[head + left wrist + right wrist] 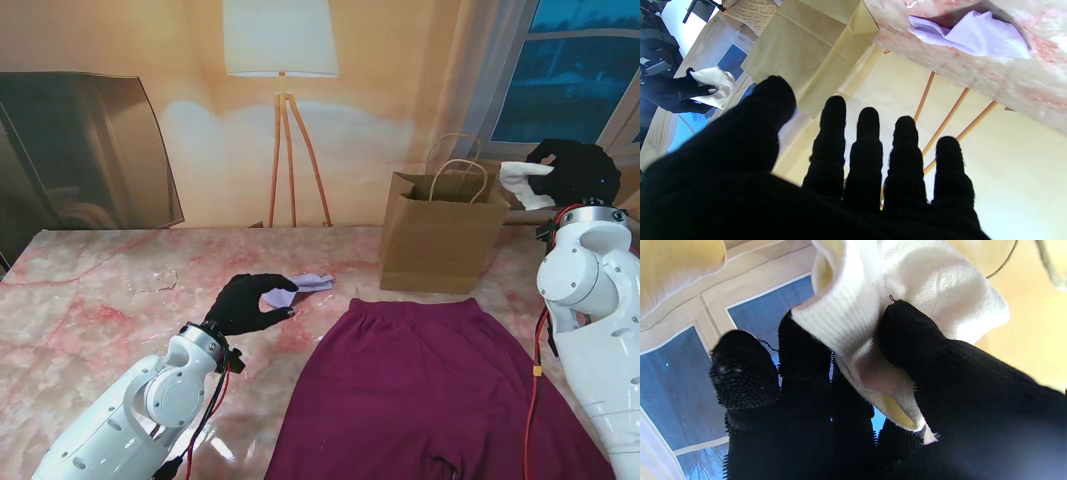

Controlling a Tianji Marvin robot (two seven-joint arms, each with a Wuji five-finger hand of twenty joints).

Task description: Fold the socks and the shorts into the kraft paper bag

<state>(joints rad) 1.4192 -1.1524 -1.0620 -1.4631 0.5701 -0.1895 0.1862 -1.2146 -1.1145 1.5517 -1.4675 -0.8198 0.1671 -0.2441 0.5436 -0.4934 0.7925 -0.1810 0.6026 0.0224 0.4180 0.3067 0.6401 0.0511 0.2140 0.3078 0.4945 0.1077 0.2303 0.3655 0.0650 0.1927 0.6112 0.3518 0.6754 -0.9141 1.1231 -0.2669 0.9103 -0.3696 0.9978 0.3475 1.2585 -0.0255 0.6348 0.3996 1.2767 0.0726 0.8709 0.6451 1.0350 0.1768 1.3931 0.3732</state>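
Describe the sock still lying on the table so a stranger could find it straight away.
Start at the kraft paper bag standing on the pink marble table. Left of it, by the left hand, lies a pale lilac sock. The other sock is white and held up in the right hand.

Both arms were built of glossy white, rounded shell segments with bulbous joint housings. Each ended in a five-fingered hand covered by a black knitted glove: left hand point(250, 303), right hand point(574, 170). A silver metal collar ringed the left wrist, another the right. Red and black cables ran loose along each forearm beside the white shells; the right cable carried a small yellow tag. The right glove's fingertips point(743, 373) showed a coarse, bristly texture.
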